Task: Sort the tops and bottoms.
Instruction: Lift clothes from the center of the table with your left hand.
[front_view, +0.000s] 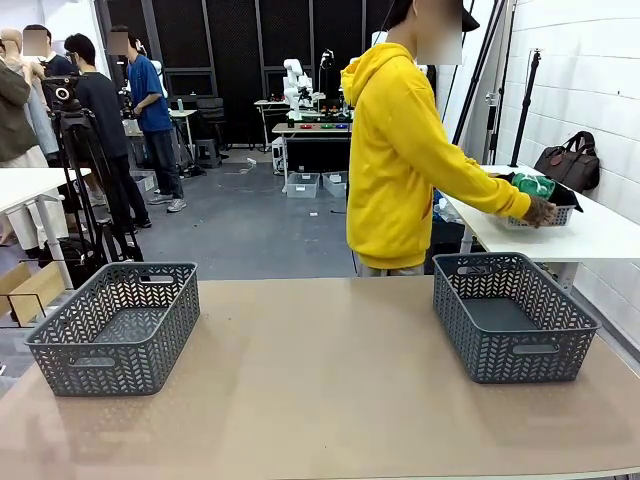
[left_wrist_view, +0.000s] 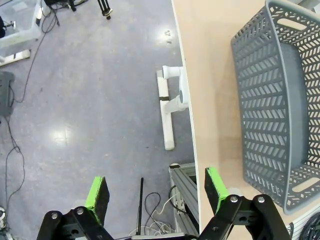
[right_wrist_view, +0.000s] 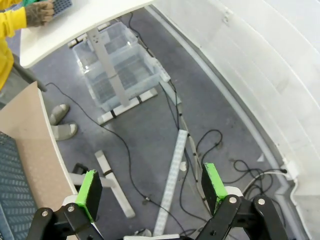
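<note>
- The left gripper (left_wrist_view: 156, 195) has its fingers spread wide, with nothing between the green pads (left_wrist_view: 97, 196). It hangs past the table's edge, over grey floor.
- Beside it runs the tan table (left_wrist_view: 210, 75), and on that stands the left grey basket (left_wrist_view: 270, 100).
- The right gripper (right_wrist_view: 152, 190) is also spread and holds nothing. Below it is floor strewn with cables (right_wrist_view: 200, 145).
- Farther out, a clear plastic bin (right_wrist_view: 117, 70) sits under a white side table (right_wrist_view: 85, 20).
- In the front view, the right grey basket (front_view: 515, 360) stands on the tan table, well apart from the left one.
- A person in a yellow hoodie (front_view: 400, 150) stands at the far side, turned to the side table.
- Their hand (front_view: 540, 211) rests at a small grey basket (front_view: 520, 222) there.
- The green garment (front_view: 533, 185) lies in that grey basket, touching a dark garment (front_view: 568, 195).
</note>
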